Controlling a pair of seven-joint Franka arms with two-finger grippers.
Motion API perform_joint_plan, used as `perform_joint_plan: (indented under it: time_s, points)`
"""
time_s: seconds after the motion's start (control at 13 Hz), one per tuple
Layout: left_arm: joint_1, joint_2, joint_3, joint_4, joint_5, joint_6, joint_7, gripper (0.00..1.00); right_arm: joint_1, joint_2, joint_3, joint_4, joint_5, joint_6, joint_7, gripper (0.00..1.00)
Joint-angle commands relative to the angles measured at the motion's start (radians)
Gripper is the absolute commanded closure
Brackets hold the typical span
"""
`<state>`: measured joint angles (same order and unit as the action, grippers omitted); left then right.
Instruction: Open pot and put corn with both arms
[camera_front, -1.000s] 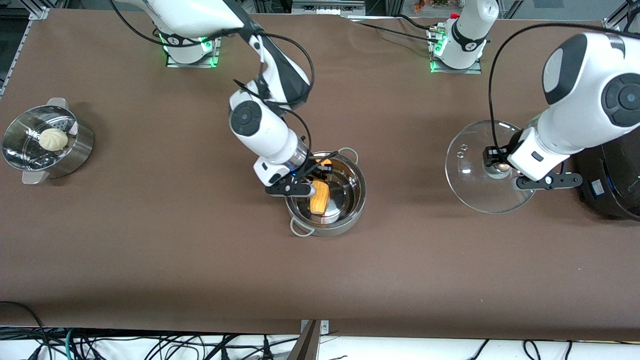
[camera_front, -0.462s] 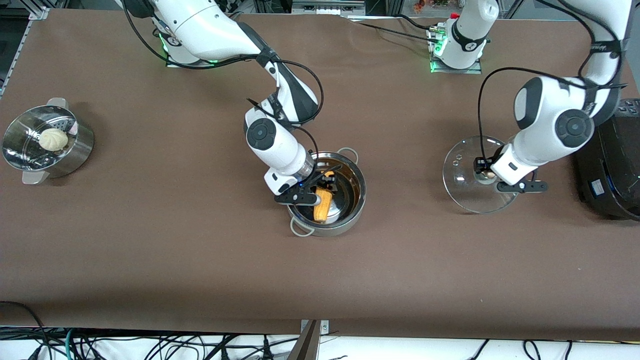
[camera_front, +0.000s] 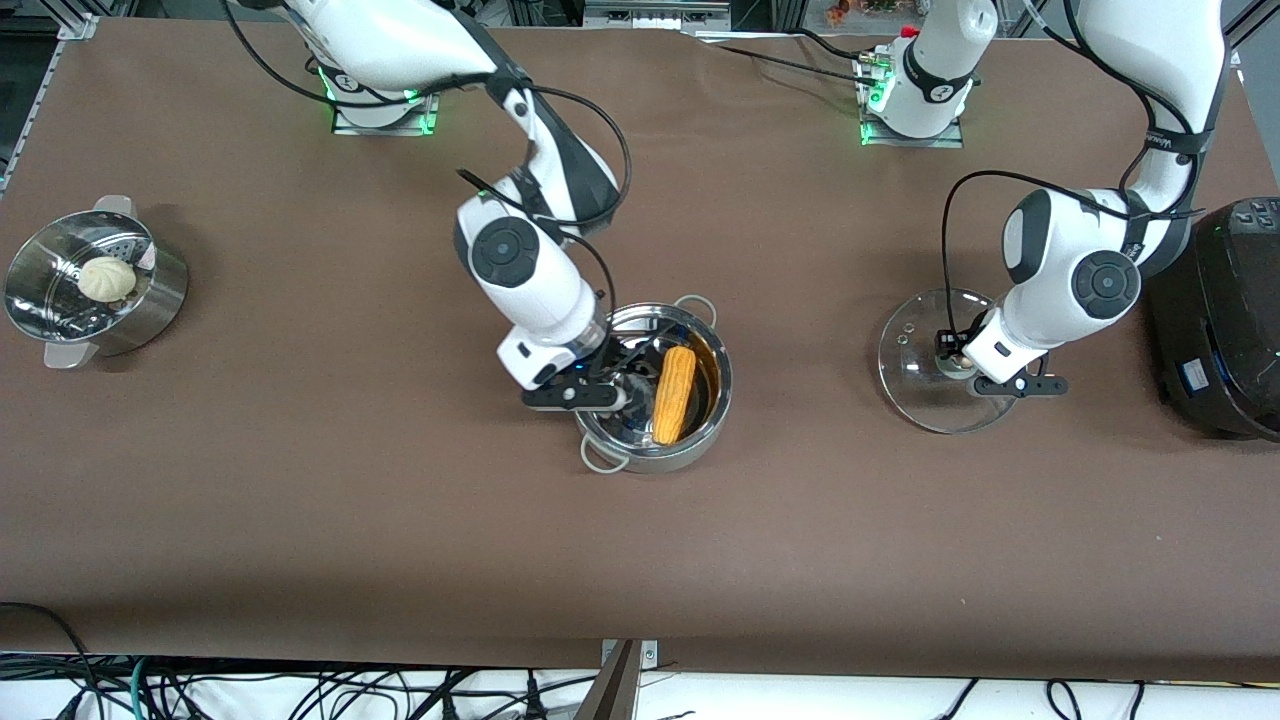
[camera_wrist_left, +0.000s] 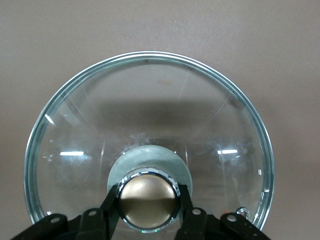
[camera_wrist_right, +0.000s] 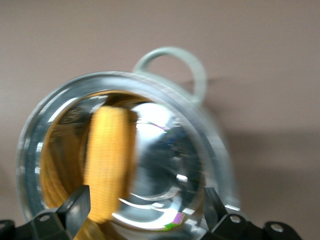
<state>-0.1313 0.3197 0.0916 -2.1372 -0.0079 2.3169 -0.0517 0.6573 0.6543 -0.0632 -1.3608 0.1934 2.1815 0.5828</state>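
The shiny steel pot (camera_front: 680, 458) stands open mid-table. The yellow-orange corn (camera_front: 674, 394) lies inside it, free of any fingers; the right wrist view shows the corn (camera_wrist_right: 107, 165) in the pot (camera_wrist_right: 165, 165). My right gripper (camera_front: 628, 378) is open over the pot's edge toward the right arm's end, and in its own wrist view (camera_wrist_right: 145, 212) one finger is beside the corn. My left gripper (camera_front: 958, 364) is shut on the tan knob (camera_wrist_left: 148, 200) of the glass lid (camera_front: 915, 340), held low at the table toward the left arm's end. The lid (camera_wrist_left: 150, 105) fills the left wrist view.
A steel steamer pot (camera_front: 150, 310) with a white bun (camera_front: 106, 278) stands at the right arm's end. A large black cooker (camera_front: 1225, 320) stands at the left arm's end, close beside the lid and the left arm.
My right gripper opened and let go of the corn, which now lies in the pot, then drew back toward the pot's edge. My left gripper lowered the lid toward the table.
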Motion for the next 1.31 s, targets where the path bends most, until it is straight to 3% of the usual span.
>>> perform_joint_plan:
  time_s: [0.0, 0.15, 0.23, 0.31, 0.38, 0.46, 0.69, 0.77, 0.85, 0.92, 1.08, 1.15, 1.23]
  points:
    - [-0.007, 0.042, 0.002, 0.014, -0.024, 0.025, 0.032, 1.0, 0.007, -0.114, -0.091, -0.021, -0.029, -0.209, -0.042, 0.0]
    - [-0.008, 0.082, 0.002, 0.013, -0.027, 0.074, 0.032, 0.95, 0.01, -0.175, -0.214, -0.015, -0.023, -0.38, -0.23, 0.0]
    - [-0.007, 0.081, 0.002, 0.014, -0.052, 0.096, 0.033, 0.72, 0.01, -0.185, -0.299, -0.009, -0.009, -0.457, -0.295, 0.0]
    - [-0.007, 0.079, 0.002, 0.017, -0.055, 0.096, 0.036, 0.46, 0.001, -0.23, -0.341, -0.004, 0.006, -0.457, -0.319, 0.0]
    - [-0.008, 0.07, 0.002, 0.017, -0.055, 0.093, 0.053, 0.21, -0.055, -0.273, -0.342, -0.007, -0.002, -0.466, -0.354, 0.0]
    - [-0.008, 0.056, 0.002, 0.016, -0.055, 0.091, 0.056, 0.0, -0.136, -0.338, -0.296, -0.038, -0.003, -0.488, -0.441, 0.0]
    - [-0.01, -0.032, 0.005, 0.023, -0.041, 0.053, 0.052, 0.0, -0.426, -0.459, -0.076, -0.046, -0.115, -0.54, -0.595, 0.0]
    - [-0.011, -0.074, 0.002, 0.055, -0.017, -0.014, 0.058, 0.0, -0.5, -0.494, 0.022, -0.058, -0.196, -0.563, -0.598, 0.0]
    - [-0.016, -0.108, -0.001, 0.107, 0.043, -0.11, 0.055, 0.0, -0.562, -0.528, 0.081, -0.101, -0.237, -0.61, -0.592, 0.0]
    - [-0.016, -0.151, -0.003, 0.135, 0.055, -0.157, 0.061, 0.0, -0.59, -0.585, 0.11, -0.203, -0.244, -0.603, -0.578, 0.0]
    - [-0.001, -0.268, -0.027, 0.14, 0.066, -0.238, 0.056, 0.0, -0.637, -0.727, 0.115, -0.457, -0.226, -0.402, -0.584, 0.0]
    - [0.01, -0.301, -0.038, 0.166, 0.066, -0.302, 0.056, 0.0, -0.639, -0.774, 0.114, -0.531, -0.226, -0.343, -0.587, 0.0]
    - [0.021, -0.307, -0.036, 0.24, 0.066, -0.406, 0.059, 0.0, -0.639, -0.774, 0.114, -0.531, -0.226, -0.344, -0.589, 0.0]
